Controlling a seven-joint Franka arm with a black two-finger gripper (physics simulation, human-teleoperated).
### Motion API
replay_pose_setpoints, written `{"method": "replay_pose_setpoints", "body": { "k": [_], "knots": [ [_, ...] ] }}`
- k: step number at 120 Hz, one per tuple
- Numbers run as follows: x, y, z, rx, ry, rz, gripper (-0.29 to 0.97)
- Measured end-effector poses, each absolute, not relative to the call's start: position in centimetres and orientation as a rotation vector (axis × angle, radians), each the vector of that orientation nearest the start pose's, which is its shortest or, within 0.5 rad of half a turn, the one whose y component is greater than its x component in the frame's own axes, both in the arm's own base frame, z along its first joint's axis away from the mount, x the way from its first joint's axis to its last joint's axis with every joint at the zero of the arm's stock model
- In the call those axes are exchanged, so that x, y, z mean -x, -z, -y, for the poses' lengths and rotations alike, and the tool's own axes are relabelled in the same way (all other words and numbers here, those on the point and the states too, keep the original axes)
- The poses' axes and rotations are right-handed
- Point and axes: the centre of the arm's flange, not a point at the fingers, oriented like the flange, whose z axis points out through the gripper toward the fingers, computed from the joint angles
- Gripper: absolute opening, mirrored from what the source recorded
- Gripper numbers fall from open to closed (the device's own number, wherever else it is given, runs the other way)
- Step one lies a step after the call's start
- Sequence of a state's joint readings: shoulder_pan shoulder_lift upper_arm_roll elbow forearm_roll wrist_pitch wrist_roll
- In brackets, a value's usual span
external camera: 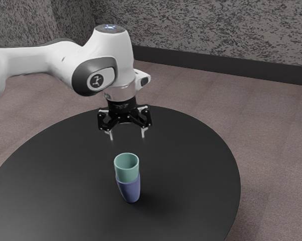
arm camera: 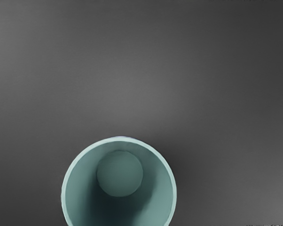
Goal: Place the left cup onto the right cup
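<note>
Presently, the teal cup (external camera: 126,165) is seated inside the mouth of the blue cup (external camera: 129,190), so that a single stack is formed on the round black table (external camera: 50,191). The stack is located near the table's middle, somewhat toward its near edge, and is carried by the base of the blue cup alone. The nesting is permitted by the shape: both cups are tapered, handle-less tumblers, wider at the rim than at the base, so the upper one is wedged and centred by the lower one's wall.

The gripper (external camera: 127,134) is positioned above the stack and apart from it, pointing down; its fingers are spread, and nothing is held between them. The placement is therefore judged complete.

In the wrist view, the teal cup (arm camera: 118,183) is seen from directly above: a thin round rim, smooth matte walls and a flat circular floor. The table (arm camera: 141,70) is shown as a plain, dark, untextured surface.
</note>
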State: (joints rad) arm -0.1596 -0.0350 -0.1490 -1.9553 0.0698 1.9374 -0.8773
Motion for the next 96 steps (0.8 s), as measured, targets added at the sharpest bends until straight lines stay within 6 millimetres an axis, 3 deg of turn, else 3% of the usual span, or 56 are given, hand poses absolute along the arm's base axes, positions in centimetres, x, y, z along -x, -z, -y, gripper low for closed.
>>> {"method": "replay_pose_setpoints", "body": {
  "k": [25,71,96],
  "knots": [
    [-53.8,-51.2,14.8,3.008,0.133,0.691,0.68],
    [-57.0,-55.2,9.5,3.015,0.169,0.490,0.68],
    [-57.5,-57.1,7.3,3.015,0.159,0.397,0.68]
  ]
}}
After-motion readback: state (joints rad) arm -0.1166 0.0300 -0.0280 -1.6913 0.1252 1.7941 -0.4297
